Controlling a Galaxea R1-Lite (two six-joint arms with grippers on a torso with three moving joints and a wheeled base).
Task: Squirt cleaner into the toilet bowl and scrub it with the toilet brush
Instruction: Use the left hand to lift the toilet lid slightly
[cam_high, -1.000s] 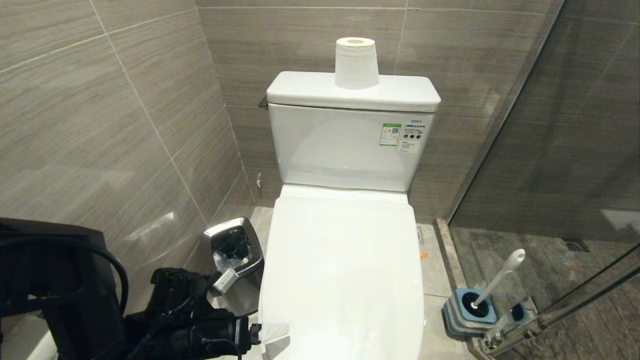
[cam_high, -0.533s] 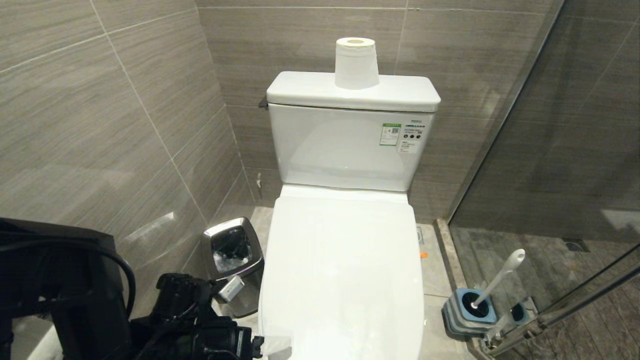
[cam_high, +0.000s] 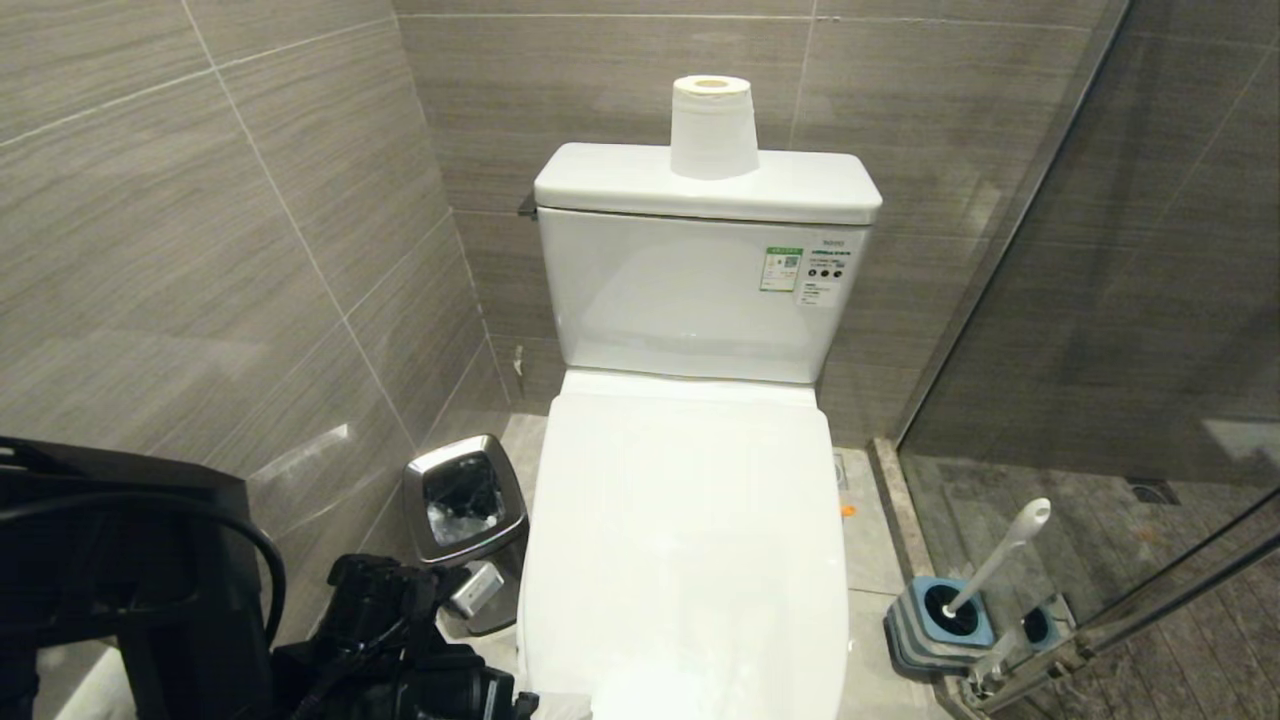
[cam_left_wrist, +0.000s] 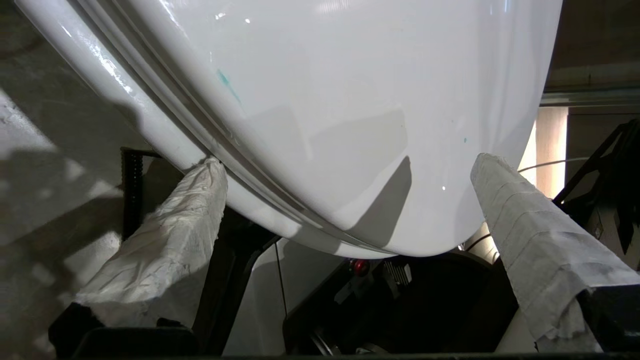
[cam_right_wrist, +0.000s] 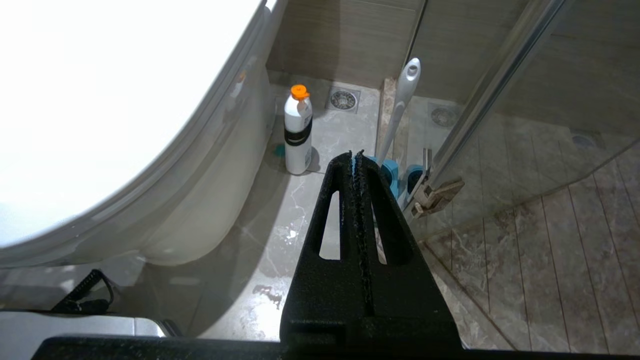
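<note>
Your left tool (cam_left_wrist: 345, 175) sits low at the near end of the toilet, spread wide and holding nothing, its cloth-wrapped fingers (cam_left_wrist: 165, 235) straddling the front lip of the closed lid (cam_high: 690, 530). One finger rests right at the seam under the lid's edge; the other stands clear on the far side of the curve. That lid is glossy, hard plastic — slippery, light, stiff, hinged at the tank end — so I judge the front lip is the place to hook and lift, not pinch. The toilet bowl is hidden beneath it.

The toilet brush (cam_high: 995, 555) stands tilted in its blue-grey holder (cam_high: 925, 625) on the floor to the right of the toilet, by the glass door, well apart from your left tool. Take its slim white handle high up (it's light and rigid, but smooth). A white bottle with an orange cap (cam_right_wrist: 298, 130) stands on the floor beside the pedestal — likely the cleaner.

Your right tool (cam_right_wrist: 356, 155) hangs parked, pressed shut and empty, with the brush handle just beyond its tips.
</note>
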